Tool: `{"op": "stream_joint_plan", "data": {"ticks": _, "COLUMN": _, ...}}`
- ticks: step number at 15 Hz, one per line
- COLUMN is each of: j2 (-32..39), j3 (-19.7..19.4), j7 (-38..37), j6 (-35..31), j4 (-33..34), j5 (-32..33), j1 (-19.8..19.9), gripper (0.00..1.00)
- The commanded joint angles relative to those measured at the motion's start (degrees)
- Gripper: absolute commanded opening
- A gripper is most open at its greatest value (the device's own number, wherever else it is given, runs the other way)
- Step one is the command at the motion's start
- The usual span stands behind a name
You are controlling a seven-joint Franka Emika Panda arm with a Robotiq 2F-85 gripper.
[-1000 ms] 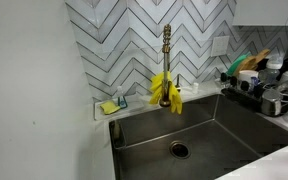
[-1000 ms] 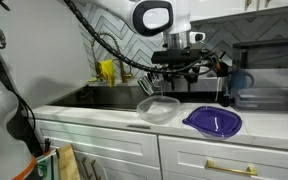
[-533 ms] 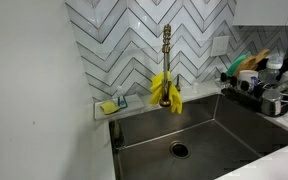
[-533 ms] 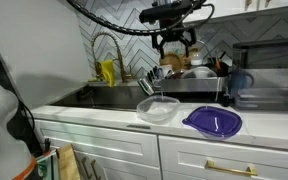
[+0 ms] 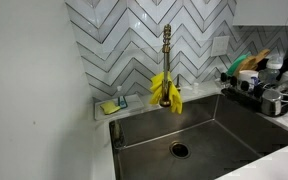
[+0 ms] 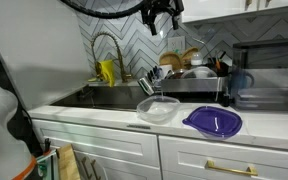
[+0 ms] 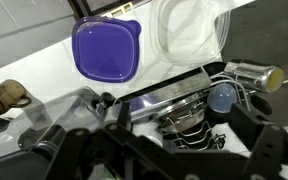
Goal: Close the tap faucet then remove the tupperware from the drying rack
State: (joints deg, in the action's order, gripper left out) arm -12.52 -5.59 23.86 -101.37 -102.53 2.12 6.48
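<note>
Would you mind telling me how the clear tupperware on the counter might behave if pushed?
The tupperware looks thin, clear and empty, so probably light and slightly flexible. Sitting upright on the smooth white counter, it would likely slide rather than tip or roll.

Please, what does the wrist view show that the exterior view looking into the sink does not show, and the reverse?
Only the wrist view: the clear tupperware and a purple lid, side by side on the white counter. Only that exterior view: the tap faucet, yellow gloves draped on it, and a yellow sponge. Both: the drying rack, with dishes in it.
</note>
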Motion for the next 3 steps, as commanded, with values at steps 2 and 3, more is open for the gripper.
{"op": "stream_joint_plan", "data": {"ticks": 2, "j2": 0.12, "j3": -0.84, "j7": -0.8, "j6": 0.33, "j4": 0.43, "j5": 0.43, "j1": -1.06, "gripper": 1.0}}
{"op": "stream_joint_plan", "data": {"ticks": 3, "j2": 0.19, "j3": -0.87, "j7": -0.89, "j6": 0.33, "j4": 0.43, "j5": 0.48, "j1": -1.04, "gripper": 1.0}}
